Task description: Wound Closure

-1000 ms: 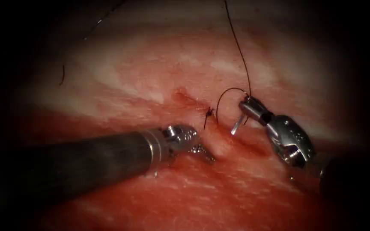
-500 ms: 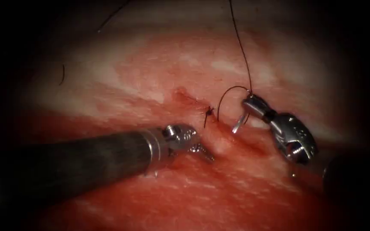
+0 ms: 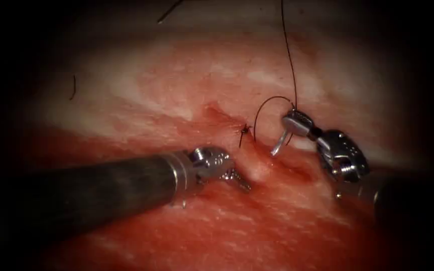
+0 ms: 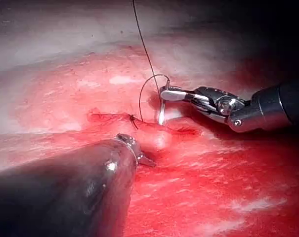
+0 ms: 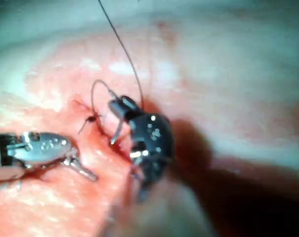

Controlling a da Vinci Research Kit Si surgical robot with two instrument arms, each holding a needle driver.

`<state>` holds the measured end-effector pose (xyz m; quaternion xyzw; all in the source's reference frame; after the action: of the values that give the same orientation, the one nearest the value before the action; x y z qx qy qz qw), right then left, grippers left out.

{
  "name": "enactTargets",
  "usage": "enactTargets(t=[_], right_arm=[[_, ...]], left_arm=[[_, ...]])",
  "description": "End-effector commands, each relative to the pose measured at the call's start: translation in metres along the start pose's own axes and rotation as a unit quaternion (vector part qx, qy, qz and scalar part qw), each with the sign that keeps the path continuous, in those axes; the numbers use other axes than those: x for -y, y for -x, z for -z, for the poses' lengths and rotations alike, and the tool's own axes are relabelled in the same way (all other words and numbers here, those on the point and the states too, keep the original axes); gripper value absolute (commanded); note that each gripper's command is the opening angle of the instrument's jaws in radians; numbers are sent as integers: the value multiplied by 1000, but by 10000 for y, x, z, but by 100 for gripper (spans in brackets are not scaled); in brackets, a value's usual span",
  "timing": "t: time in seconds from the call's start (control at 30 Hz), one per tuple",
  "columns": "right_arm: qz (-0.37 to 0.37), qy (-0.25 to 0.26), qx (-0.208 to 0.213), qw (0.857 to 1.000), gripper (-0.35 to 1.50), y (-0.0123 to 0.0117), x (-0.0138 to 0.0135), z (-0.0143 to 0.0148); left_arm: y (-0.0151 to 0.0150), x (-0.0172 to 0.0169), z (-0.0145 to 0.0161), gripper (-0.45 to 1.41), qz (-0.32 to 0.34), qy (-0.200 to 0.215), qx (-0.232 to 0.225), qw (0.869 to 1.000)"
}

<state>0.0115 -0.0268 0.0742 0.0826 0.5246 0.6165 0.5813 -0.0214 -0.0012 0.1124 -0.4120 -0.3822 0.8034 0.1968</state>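
The tissue [image 3: 202,75] carries a cut [image 3: 224,116] that runs from the upper middle down to the right. A dark knot [image 3: 245,130] with short ends sits on it. My right tool [image 3: 288,123] is shut on the silver needle [image 3: 264,103], which points down from the jaws. Thread arcs up and left, and goes into the tissue at the cut's right lip, beside the knot. Thread [image 3: 290,55] rises from the jaws out of view. My left tool [image 3: 239,181] is shut, holds nothing and presses on the cut's left lip. Needle [image 4: 142,96] [image 5: 93,96], right tool [image 4: 166,92] [image 5: 118,106] and left tool [image 4: 147,161] [image 5: 82,170] appear close up.
A short cut end of thread [image 3: 73,88] lies on the tissue at the far left. A loose strand [image 3: 169,12] crosses the top edge. Red fluid [image 3: 277,226] wets the near tissue. The left shaft [image 3: 101,193] lies across the lower left.
The right tool has drawn slightly right and up, and the thread's arc has risen with it. The thread above has swung right. The left tool has barely moved.
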Motion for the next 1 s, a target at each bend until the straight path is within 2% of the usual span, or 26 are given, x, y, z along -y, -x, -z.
enactTargets(t=[0.03,0.23,0.47,0.7,0.83,1.0], right_arm=[[1,-1,2,1000,-35,6,-1,-10],[-24,-7,-4,1000,-35,3,-2,-8],[-78,-32,3,996,-35,13,4,-16],[-92,-39,10,995,-35,15,7,-23],[-8,-21,3,1000,-35,7,1,-16],[69,11,-3,998,-35,-6,-11,-3]], left_arm=[[2,2,-9,-30,0,1,0,1000],[2,3,-9,-30,0,3,0,1000],[2,3,-9,-30,0,3,0,1000],[2,3,-8,-30,0,3,0,1000],[3,3,-7,-30,0,4,0,1000],[3,3,-7,-30,0,4,0,1000]])
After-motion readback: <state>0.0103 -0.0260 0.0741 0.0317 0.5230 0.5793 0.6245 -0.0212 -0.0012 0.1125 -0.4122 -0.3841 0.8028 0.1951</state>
